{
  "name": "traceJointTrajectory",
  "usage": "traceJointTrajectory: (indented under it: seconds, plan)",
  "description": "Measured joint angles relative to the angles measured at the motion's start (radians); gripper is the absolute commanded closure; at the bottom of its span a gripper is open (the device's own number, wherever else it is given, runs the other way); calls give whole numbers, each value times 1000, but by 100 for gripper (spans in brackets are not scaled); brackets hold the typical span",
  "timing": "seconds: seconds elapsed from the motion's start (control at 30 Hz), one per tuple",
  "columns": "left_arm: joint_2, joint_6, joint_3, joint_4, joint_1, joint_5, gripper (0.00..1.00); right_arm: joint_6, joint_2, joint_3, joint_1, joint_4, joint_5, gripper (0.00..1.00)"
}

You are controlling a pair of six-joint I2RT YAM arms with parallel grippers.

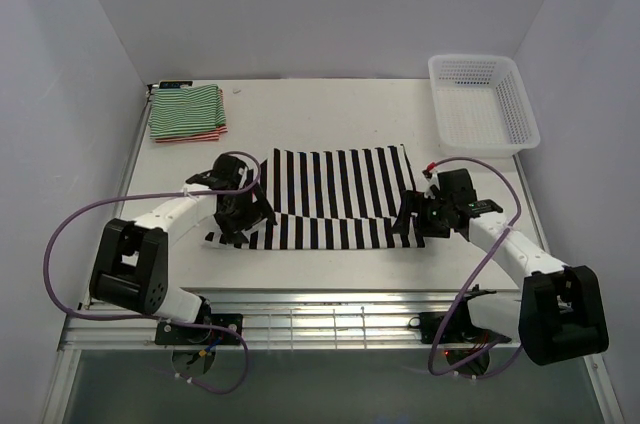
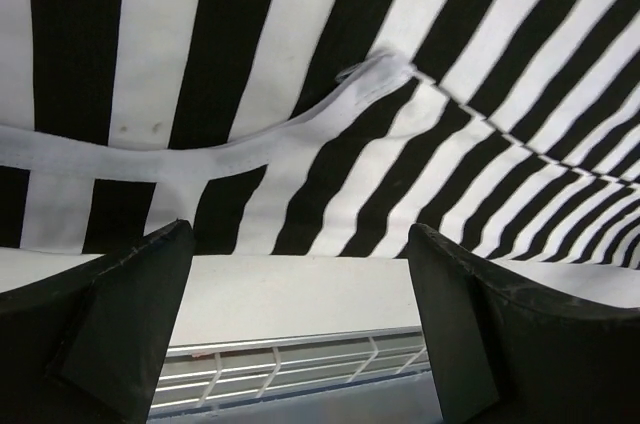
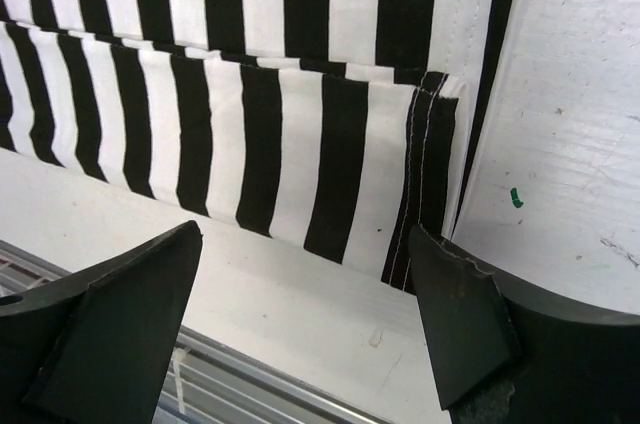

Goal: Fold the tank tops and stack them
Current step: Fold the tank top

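- The black-and-white top is lying spread out in the middle of the frame on the worktop. Its stripes are running from the top of the frame to the bottom.
- Along its lower edge, a strip of the cloth is lying doubled over the rest. In the right wrist view the upper layer is ending in a stitched hem.
- The left tool is hovering over the lower-left corner of that top with its jaws standing wide apart and gripping nothing. In its own view, only worktop, cloth and the metal rail with its wire grating are showing between the fingers.
- A white binding strip is curving across the stripes just above those fingers.
- The right tool is sitting at the lower-right corner of the top, likewise spread open and empty.
- In the upper left of the frame, the green-and-white top is resting folded on the red-and-white top, and the pair is lying well apart from the striped cloth.
- A white basket is standing in the upper right of the frame.
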Motion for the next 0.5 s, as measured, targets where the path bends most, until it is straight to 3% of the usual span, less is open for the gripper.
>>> traceJointTrajectory:
  seconds: [0.1, 0.3, 0.5]
  plan:
    - [-2, 10, 71, -49, 0, -23, 2, -4, -12, 56, 1, -43, 5, 10]
    - [82, 56, 369, -53, 0, -80, 2, -47, 55, 303, 2, -48, 51, 10]
    - [283, 117, 582, -47, 7, -118, 2, -71, 201, 457, 2, -27, 111, 10]
